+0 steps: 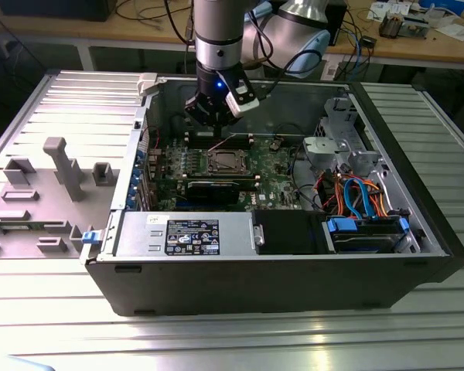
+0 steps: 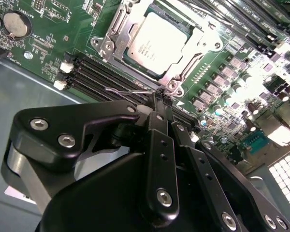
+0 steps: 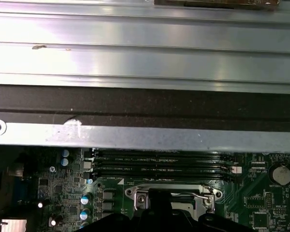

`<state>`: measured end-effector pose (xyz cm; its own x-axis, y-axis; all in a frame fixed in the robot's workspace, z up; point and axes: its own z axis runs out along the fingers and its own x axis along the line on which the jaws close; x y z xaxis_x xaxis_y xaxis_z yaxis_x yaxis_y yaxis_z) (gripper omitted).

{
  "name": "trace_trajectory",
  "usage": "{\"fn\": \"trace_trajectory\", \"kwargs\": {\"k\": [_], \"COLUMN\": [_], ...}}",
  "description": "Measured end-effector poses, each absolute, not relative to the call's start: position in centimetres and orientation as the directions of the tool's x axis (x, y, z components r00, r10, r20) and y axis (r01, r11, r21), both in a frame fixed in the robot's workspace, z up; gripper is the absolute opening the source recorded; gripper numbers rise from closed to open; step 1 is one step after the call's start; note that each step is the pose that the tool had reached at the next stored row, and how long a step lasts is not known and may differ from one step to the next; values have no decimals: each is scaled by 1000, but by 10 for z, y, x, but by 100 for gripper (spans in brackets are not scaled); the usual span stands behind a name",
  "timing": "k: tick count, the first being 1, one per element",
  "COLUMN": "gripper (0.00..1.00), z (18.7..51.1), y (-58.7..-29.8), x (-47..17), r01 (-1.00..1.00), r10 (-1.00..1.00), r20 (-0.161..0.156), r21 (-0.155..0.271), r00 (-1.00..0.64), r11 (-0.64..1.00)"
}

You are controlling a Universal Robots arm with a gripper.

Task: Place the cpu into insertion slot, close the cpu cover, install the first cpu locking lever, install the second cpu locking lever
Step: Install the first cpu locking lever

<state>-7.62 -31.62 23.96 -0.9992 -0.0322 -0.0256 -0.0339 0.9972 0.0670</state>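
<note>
The cpu [image 2: 157, 41] lies flat in the insertion slot [image 1: 223, 161] on the green board, its silver-grey top facing up. The cpu cover [image 2: 186, 63] is folded down around it as a silver frame. A thin wire locking lever [image 2: 128, 90] sticks out sideways from the socket's near corner. My gripper [image 2: 157, 99] hangs just above the socket's edge with its black fingers [image 2: 162, 125] pressed together, the tips right at that lever's inner end. I cannot tell whether the wire is pinched. In the exterior view the gripper [image 1: 216, 116] hovers over the far side of the socket.
Black memory slots [image 2: 101, 77] run beside the socket, close under the fingers. A long black expansion card [image 1: 216, 189] lies in front of it. The case holds a power supply [image 1: 189, 232], a metal drive cage [image 1: 340, 147] and coloured cables [image 1: 356, 193]. A grey fixture [image 1: 62, 166] stands outside.
</note>
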Motion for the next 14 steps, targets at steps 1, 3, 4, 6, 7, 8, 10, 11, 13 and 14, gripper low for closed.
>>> {"fn": "trace_trajectory", "kwargs": {"k": [1,3,4,6,7,8,10,11,13,14], "gripper": [11,11,11,11,11,11,11,11,11,11], "z": [239,237,236,235,234,234,233,232,231,231], "y": [-316,-316,-316,-316,-315,-314,-313,-313,-313,-313], "x": [-76,-73,-72,-72,-72,-72,-71,-71,-69,-69], "r01": [-33,-29,-28,-28,-30,-33,-33,-33,-33,-33], "r10": [-32,-28,-27,-27,-28,-31,-31,-31,-31,-31], "r20": [-26,-26,-26,-26,-26,-26,-26,-26,-26,-26], "r21": [67,68,68,68,68,68,68,68,68,68], "r00": [-999,-999,-999,-999,-999,-999,-999,-999,-999,-999], "r11": [997,997,997,997,997,997,997,997,997,997]}}
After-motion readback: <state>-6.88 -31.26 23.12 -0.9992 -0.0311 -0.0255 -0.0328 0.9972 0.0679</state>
